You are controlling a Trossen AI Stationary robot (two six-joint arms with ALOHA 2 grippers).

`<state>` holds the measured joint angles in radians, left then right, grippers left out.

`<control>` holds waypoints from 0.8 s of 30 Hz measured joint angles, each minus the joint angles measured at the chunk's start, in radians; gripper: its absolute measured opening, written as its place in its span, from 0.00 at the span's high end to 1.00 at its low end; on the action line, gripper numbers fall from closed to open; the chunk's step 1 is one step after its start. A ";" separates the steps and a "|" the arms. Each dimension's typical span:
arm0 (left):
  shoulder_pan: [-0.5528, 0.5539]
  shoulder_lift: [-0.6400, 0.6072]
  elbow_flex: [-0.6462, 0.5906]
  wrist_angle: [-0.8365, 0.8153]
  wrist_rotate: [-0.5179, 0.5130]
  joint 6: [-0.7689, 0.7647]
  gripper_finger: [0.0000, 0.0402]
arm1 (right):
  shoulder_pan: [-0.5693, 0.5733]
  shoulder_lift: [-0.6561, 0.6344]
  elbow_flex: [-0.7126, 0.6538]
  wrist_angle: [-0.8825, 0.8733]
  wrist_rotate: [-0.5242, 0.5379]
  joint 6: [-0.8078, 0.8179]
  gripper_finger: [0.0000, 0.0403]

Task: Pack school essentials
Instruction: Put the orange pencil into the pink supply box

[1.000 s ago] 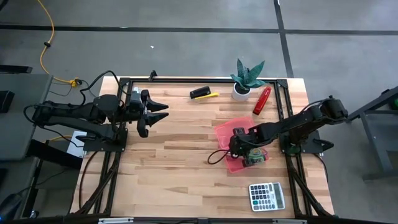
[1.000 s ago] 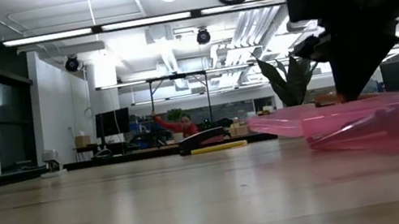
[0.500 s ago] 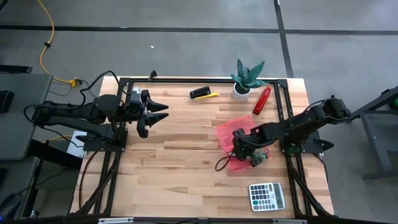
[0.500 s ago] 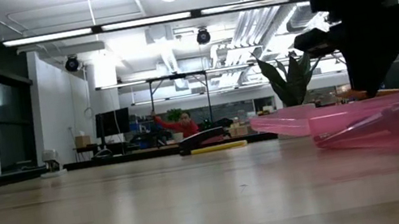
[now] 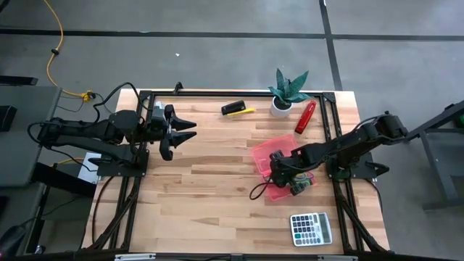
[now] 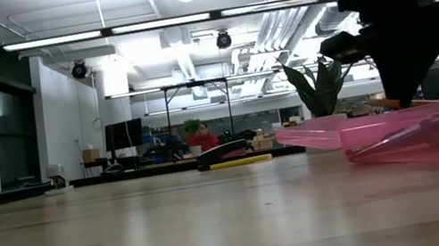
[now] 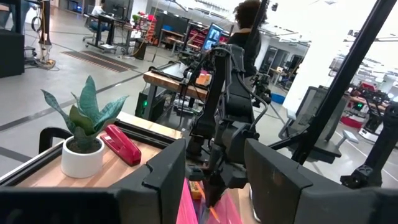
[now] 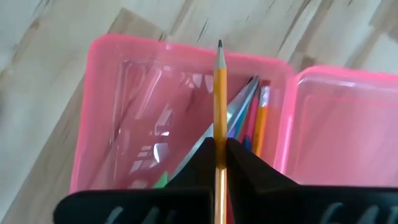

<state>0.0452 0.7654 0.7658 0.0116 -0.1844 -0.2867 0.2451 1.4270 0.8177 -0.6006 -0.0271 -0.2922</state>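
Currently the wooden table [image 5: 210,181] carries the translucent pink tray [image 5: 265,154] on its right half. Right gripper [image 8: 219,144] hangs over that tray, fingers clamped together on an orange pencil [image 8: 220,93], tip pointing out over the tray's floor. Scissors [image 8: 233,112] and more pencils [image 8: 261,118] lie inside, against the tray wall. Left gripper [image 5: 185,135] waits at the table's left side, fingers spread, nothing between them. Calculator [image 5: 311,228] sits near the front right corner; potted plant [image 5: 288,90] and red stapler [image 5: 305,116] at the back.
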 joint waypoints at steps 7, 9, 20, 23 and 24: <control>0.000 0.000 0.000 0.000 0.000 -0.002 0.62 | 0.000 0.046 0.000 -0.014 -0.020 -0.004 1.00; 0.000 0.000 0.000 0.000 0.000 -0.010 0.62 | 0.000 0.050 0.002 -0.014 -0.022 -0.004 1.00; 0.000 0.000 0.000 0.000 0.003 -0.018 0.62 | 0.000 0.052 0.000 -0.063 0.000 0.018 0.88; 0.000 0.000 0.000 0.000 0.012 -0.018 0.62 | 0.000 0.052 0.000 -0.082 0.002 0.017 0.87; 0.000 0.000 0.000 0.000 0.014 -0.018 0.62 | 0.000 0.051 0.000 -0.090 0.005 0.010 0.87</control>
<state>0.0452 0.7651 0.7658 0.0116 -0.1703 -0.3042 0.2447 1.4784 0.8181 -0.6910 -0.0222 -0.2824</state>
